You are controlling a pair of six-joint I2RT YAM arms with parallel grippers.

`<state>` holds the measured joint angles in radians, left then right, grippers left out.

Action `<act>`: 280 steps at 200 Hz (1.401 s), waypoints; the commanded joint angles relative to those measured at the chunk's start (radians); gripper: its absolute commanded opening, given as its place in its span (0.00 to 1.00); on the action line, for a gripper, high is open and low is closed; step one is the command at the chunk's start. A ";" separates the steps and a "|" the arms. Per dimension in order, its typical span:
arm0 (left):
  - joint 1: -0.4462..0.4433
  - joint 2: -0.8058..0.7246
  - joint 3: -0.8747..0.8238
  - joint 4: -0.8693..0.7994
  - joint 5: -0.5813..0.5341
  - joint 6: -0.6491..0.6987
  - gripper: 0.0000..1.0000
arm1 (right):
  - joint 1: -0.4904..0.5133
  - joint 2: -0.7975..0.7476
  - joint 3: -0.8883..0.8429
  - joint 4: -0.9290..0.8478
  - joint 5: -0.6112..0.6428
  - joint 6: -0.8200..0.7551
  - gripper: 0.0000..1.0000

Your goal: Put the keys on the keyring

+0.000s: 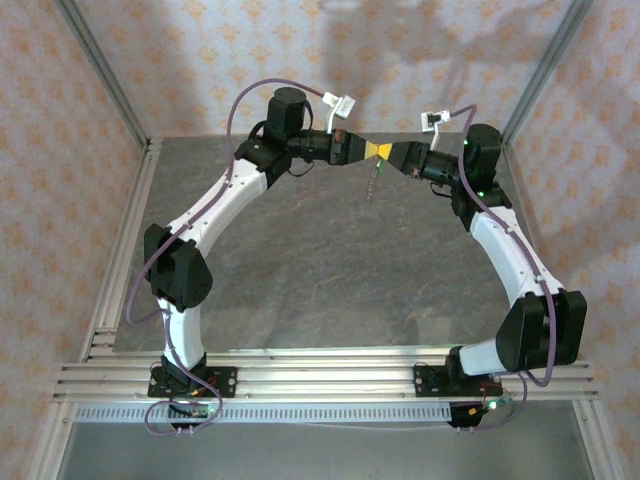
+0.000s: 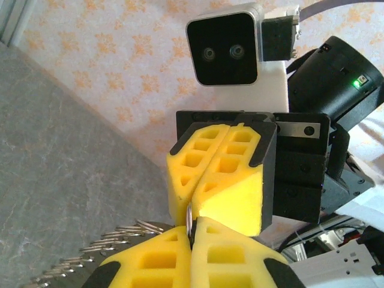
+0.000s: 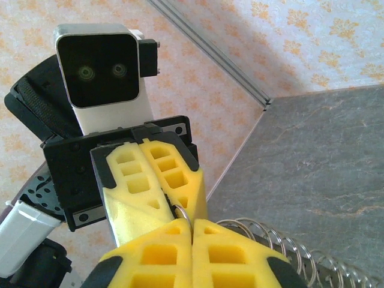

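Pinching the small ring [image 3: 182, 213] at twelve o'clock with left pincer [image 1: 367, 149] and right pincer [image 1: 391, 152] (both closed on it), we risk dropping the keyring [image 3: 267, 237] if either slackens.

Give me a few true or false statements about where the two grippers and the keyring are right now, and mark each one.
1. The left gripper and right gripper meet tip to tip above the table. True.
2. The keyring lies flat on the table. False: it hangs in the air below the grippers.
3. A small metal ring sits where the two grippers meet. True.
4. The left gripper's jaws stand wide open. False: they are closed together.
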<state>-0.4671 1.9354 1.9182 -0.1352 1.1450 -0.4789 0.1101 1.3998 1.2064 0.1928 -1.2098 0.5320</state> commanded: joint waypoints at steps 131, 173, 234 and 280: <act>-0.016 -0.073 -0.102 0.294 -0.106 -0.192 0.00 | -0.016 -0.127 -0.144 0.185 0.031 0.082 0.29; -0.016 -0.077 -0.104 0.307 -0.105 -0.202 0.00 | -0.015 -0.127 -0.163 0.214 0.054 0.107 0.24; -0.015 -0.098 -0.137 0.348 -0.124 -0.219 0.00 | 0.003 -0.108 -0.177 0.277 0.076 0.155 0.00; -0.016 -0.104 -0.156 0.387 -0.138 -0.238 0.00 | 0.079 -0.096 -0.165 0.209 0.063 0.086 0.00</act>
<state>-0.4843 1.8812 1.7657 0.1680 1.0237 -0.6998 0.1513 1.2987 1.0374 0.4049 -1.1400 0.6743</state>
